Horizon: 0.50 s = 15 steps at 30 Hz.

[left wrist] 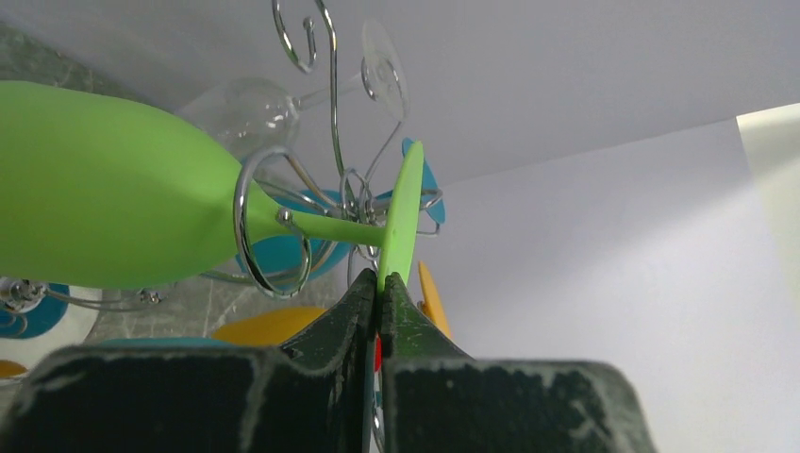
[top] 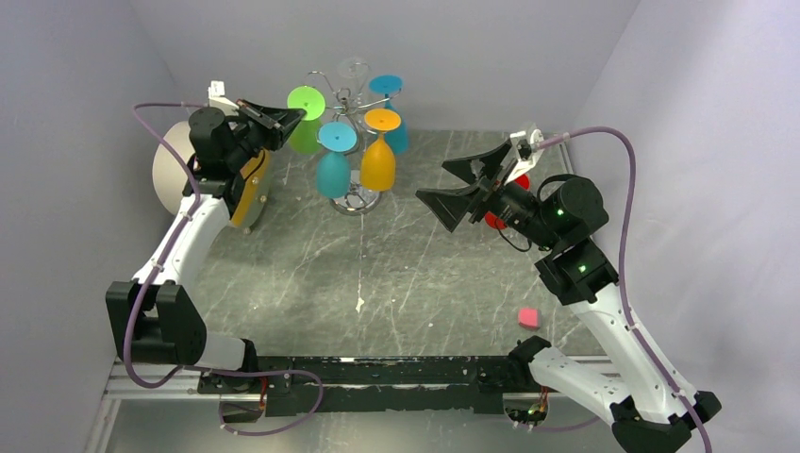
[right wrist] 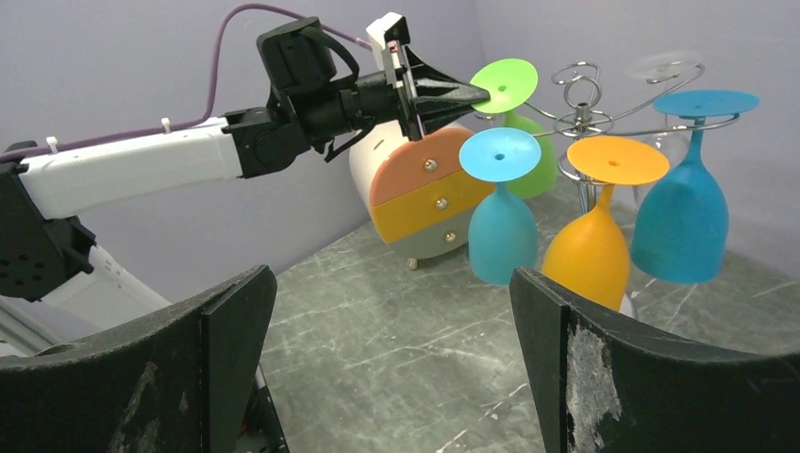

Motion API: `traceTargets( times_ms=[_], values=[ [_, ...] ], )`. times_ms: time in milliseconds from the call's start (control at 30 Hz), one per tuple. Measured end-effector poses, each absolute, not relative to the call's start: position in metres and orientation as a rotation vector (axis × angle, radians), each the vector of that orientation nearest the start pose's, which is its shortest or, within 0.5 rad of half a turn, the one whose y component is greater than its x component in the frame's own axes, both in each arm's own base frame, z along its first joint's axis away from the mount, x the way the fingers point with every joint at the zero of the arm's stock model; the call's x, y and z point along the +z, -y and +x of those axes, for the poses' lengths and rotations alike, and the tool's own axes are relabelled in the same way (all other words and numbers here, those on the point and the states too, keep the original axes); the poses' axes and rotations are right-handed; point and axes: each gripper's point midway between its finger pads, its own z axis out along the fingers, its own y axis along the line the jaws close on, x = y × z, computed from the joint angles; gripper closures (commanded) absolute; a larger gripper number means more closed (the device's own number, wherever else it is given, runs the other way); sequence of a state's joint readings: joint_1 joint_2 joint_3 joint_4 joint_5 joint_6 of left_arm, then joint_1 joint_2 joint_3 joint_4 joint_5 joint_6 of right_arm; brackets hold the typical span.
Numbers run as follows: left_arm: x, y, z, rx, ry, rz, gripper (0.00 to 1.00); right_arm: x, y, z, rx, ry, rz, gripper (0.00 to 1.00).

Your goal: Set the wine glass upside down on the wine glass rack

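Overhead, the left gripper (top: 286, 117) is clamping the foot of the green wine glass (top: 305, 98) at the left side of the wine glass rack (top: 355, 94), with the bowl hanging down. The right gripper (top: 451, 185) is hovering right of the rack, fingers spread and holding nothing.

From the left wrist, the stem appears to be sitting inside a wire loop (left wrist: 247, 226) of the rack. The grip is probably steadying the foot until the loop is carrying it.

From the right wrist, three coloured glasses (right wrist: 500, 231) are hanging upside down from the rack.
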<state>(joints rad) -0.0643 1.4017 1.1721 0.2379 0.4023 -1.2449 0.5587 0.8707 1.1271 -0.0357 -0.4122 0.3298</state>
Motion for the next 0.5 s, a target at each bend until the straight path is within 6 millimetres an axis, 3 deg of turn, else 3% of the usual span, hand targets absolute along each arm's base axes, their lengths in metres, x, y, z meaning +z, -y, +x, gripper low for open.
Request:
traceTargets(
  times_ms=[200, 500],
  values=[
    [0.376, 0.125, 0.447, -1.261, -1.555, -0.664, 0.93, 0.448, -0.231, 0.214, 1.011, -1.346, -0.523, 0.00],
    [0.368, 0.117, 0.451, -1.196, -1.561, -0.699, 0.93, 0.447, -0.229, 0.214, 0.997, -1.348, -0.523, 0.00]
  ],
)
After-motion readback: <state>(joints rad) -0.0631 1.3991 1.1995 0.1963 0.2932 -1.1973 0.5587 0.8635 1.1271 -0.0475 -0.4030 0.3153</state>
